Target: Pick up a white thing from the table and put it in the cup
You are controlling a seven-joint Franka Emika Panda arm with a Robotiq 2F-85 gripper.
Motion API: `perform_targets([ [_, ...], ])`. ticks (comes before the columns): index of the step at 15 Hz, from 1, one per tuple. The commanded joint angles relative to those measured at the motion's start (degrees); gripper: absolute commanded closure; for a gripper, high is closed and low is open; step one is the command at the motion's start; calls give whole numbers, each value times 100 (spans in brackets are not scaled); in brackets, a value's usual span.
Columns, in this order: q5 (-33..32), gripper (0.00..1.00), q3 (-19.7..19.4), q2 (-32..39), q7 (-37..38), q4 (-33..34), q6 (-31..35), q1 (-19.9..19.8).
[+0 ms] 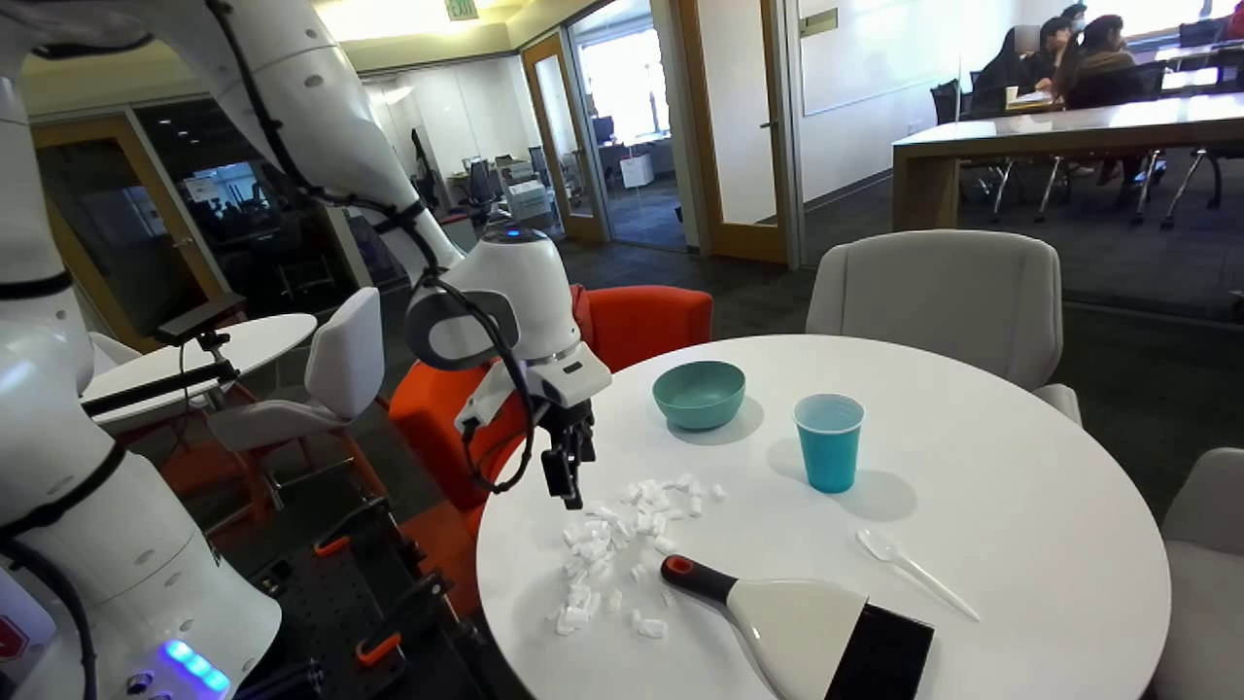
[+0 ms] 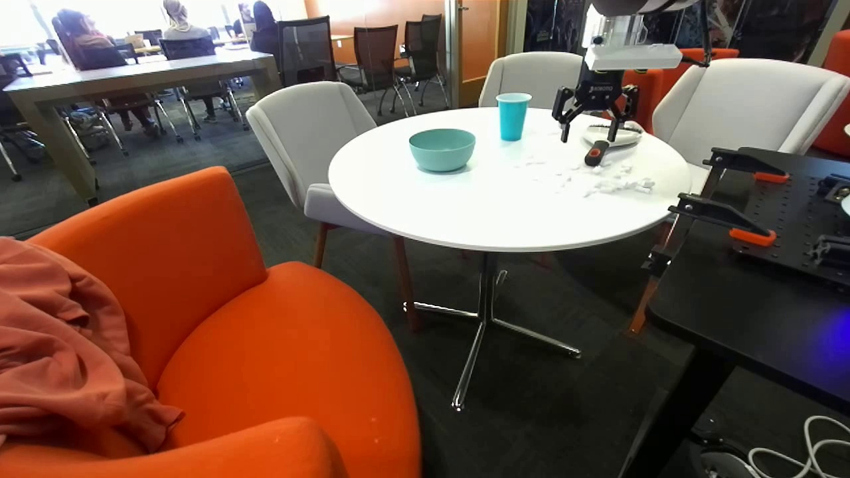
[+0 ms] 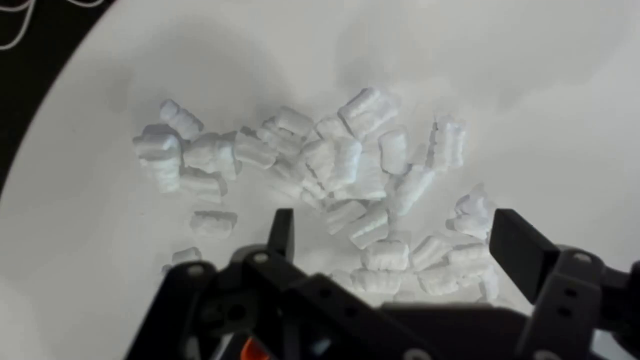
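1. Wrist view: the gripper, black and angular, has its fingers spread, with nothing pinched between them. Grasp, lift, carry and release all appear left to do.

2. Below the gripper: the white scraps, heaped and strewn on the table; any could be the piece wanted. Texture ribbed and foam-like; form short, round-edged. Table top plain, smooth, white.

3. Near the gripper: a dustpan-like tool, its blade pale and smooth, its handle black with an orange-red tip.

4. Well apart from the gripper, on the side away from the base: the cup, a light-blue plastic tumbler flaring to its rim. Its floor is hidden; contents cannot be told.

5. Same side: the bowl, teal, wide, low.
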Motion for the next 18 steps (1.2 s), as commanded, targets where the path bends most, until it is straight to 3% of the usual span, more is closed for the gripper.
perform_targets([
  [1, 248, 0, 106, 618, -13, 290, 341, -23],
  [6, 349, 0, 229, 1246, -81, 476, 1143, -72],
  [10, 331, 0, 539, 1578, -203, 618, 1343, -354],
  [11, 324, 4, 623, 1629, -240, 644, 1340, -440],
  [12, 324, 17, 709, 1666, -267, 655, 1345, -527],
  [13, 326, 14, 761, 1705, -278, 667, 1361, -589],
  [15, 331, 24, 827, 1743, -282, 668, 1387, -684],
  [17, 330, 27, 848, 1752, -283, 665, 1406, -743],
  [18, 330, 47, 843, 1756, -278, 668, 1406, -755],
])
